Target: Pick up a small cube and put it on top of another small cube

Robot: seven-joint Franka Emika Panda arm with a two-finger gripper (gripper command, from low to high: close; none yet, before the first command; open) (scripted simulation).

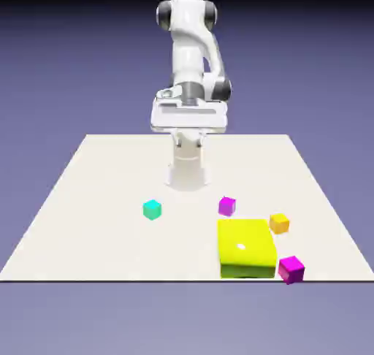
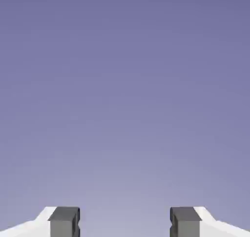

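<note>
Only fingers (image 2: 64,221) against blank backdrop.

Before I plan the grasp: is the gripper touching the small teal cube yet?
Apart. Exterior view: small teal cube sits alone on the table; gripper sees only backdrop.

table (image 1: 88,200): pale cream, flat
teal cube (image 1: 152,210): alone, exterior view's left
big yellow block (image 1: 247,247): near edge — magenta cube (image 1: 291,269) just right of it
orange cube (image 1: 279,223), second magenta cube (image 1: 227,206): just behind block
</note>
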